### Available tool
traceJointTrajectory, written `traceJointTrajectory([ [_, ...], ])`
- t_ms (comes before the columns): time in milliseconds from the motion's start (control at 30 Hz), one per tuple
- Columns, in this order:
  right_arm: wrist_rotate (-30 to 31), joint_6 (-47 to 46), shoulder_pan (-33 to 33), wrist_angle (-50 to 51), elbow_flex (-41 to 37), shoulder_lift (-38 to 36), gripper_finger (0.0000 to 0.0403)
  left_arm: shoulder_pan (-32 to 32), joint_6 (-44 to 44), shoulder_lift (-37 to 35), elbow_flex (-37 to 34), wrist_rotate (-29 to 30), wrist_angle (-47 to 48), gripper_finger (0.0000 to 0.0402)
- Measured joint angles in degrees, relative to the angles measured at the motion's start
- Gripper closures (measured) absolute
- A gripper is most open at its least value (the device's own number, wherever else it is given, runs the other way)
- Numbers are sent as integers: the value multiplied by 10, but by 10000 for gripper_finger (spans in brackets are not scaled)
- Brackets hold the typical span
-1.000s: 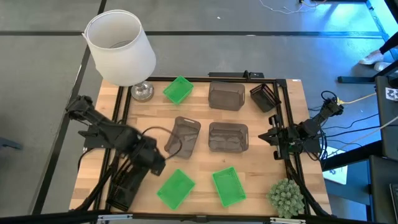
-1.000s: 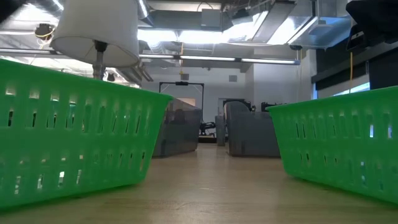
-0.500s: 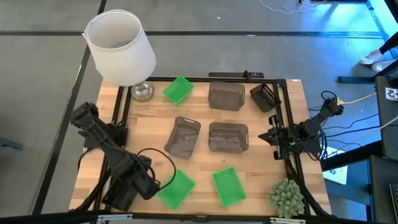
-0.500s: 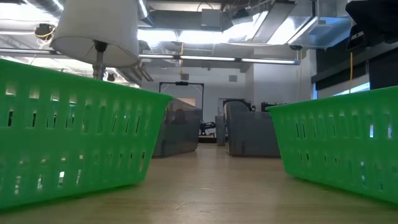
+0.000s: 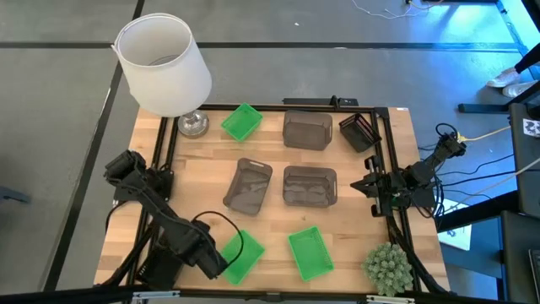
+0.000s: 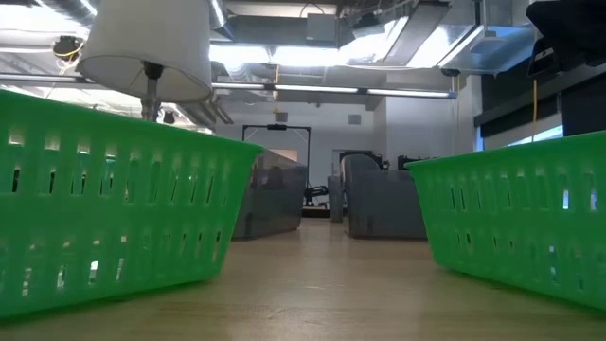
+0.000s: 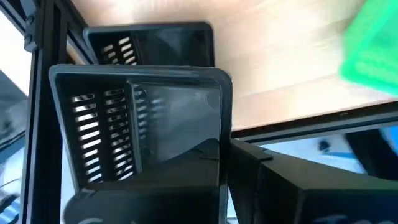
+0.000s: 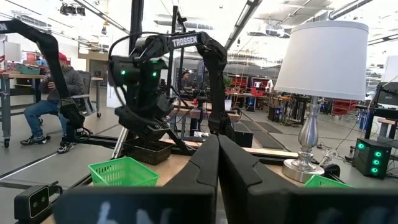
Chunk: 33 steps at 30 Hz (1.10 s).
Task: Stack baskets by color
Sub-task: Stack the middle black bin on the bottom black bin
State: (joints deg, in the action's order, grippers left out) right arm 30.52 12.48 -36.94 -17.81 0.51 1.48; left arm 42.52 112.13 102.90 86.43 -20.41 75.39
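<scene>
1. My left claw point(image 5: 221, 260), lower left of the high view, is clenched on a black basket point(image 7: 146, 127), beside a green basket point(image 5: 240, 256).
2. My right claw point(image 5: 364, 184), clenched and holding nothing, waits at the counter's point(image 5: 270, 219) right edge.
3. Two grey-brown baskets point(image 5: 310, 186) lie mid-counter.

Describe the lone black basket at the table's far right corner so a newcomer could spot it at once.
Start at the big white lampshade and follow the table's far edge past a green basket and a grey-brown basket. The black basket sits last, by the frame's corner: darkest, smallest, turned askew.
</scene>
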Motion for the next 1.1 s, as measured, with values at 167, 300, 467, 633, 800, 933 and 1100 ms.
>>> traceJointTrajectory([
  [167, 0, 0, 0, 0, 0, 0, 395, 0, -2, 25, 0, -16, 8, 401],
  [300, 0, 2, 0, 0, 0, 0, 395, -2, -2, 38, 0, -16, 31, 401],
  [467, 0, 20, 0, 0, 0, 0, 395, -4, -16, 45, 0, -18, 70, 401],
  [633, 32, 30, 0, -1, 0, 0, 395, -13, -23, 45, 0, -8, 96, 401],
  [800, 39, 30, 0, -2, 0, 0, 395, -20, -34, 44, -26, -3, 51, 401],
  [933, 39, 30, 0, -3, 0, 0, 395, -20, -42, 44, -68, -13, -11, 401],
  [1100, 38, 30, 0, -3, 0, 0, 395, -20, -50, 44, -104, -12, -33, 401],
])
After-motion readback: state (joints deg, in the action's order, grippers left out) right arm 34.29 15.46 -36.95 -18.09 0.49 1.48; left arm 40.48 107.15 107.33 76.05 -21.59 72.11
